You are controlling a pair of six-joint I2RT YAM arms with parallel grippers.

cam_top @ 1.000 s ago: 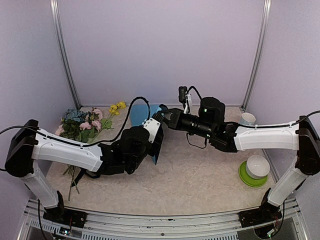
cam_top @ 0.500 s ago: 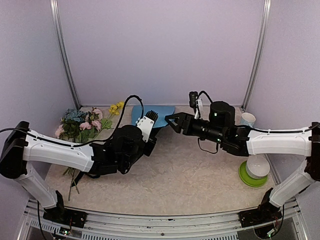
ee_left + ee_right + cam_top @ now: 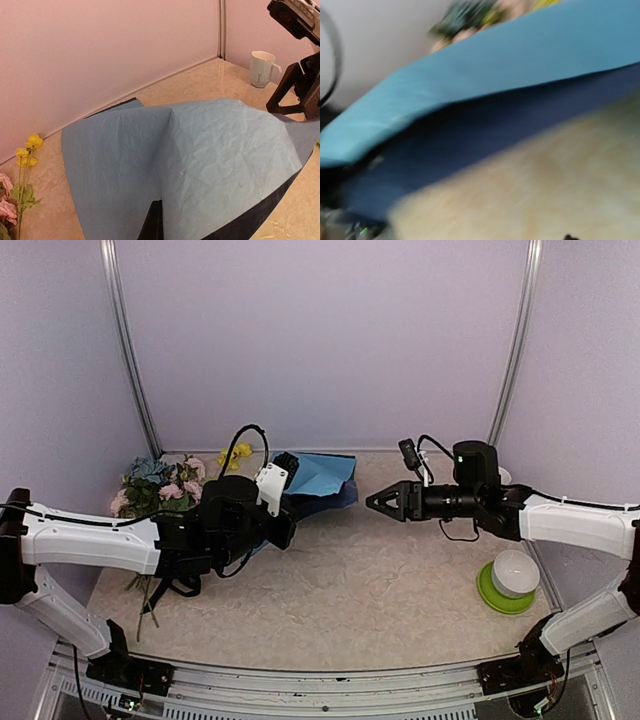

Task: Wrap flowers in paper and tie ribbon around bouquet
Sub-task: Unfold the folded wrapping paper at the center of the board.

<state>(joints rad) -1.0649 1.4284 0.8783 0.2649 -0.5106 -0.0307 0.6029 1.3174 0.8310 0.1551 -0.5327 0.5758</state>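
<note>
- Top external view: left gripper [image 3: 288, 472] is clamped on the paper [image 3: 322, 476], which is lifted near the back wall.
- Right gripper [image 3: 372, 502] has its fingers apart, near the paper, holding nothing.
- Flowers [image 3: 160, 488] lie far left.

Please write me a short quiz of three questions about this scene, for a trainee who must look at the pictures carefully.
1. Which jaws hold the thin, crinkly light blue paper sheet? A) left jaws B) right jaws C) neither
2. True or false: the right jaws are shut on that sheet.
3. Fill in: the white bowl sits on a round plate coloured ____.
Key: 1 A. 2 false; they stand open, apart from the sheet. 3 green.
</note>
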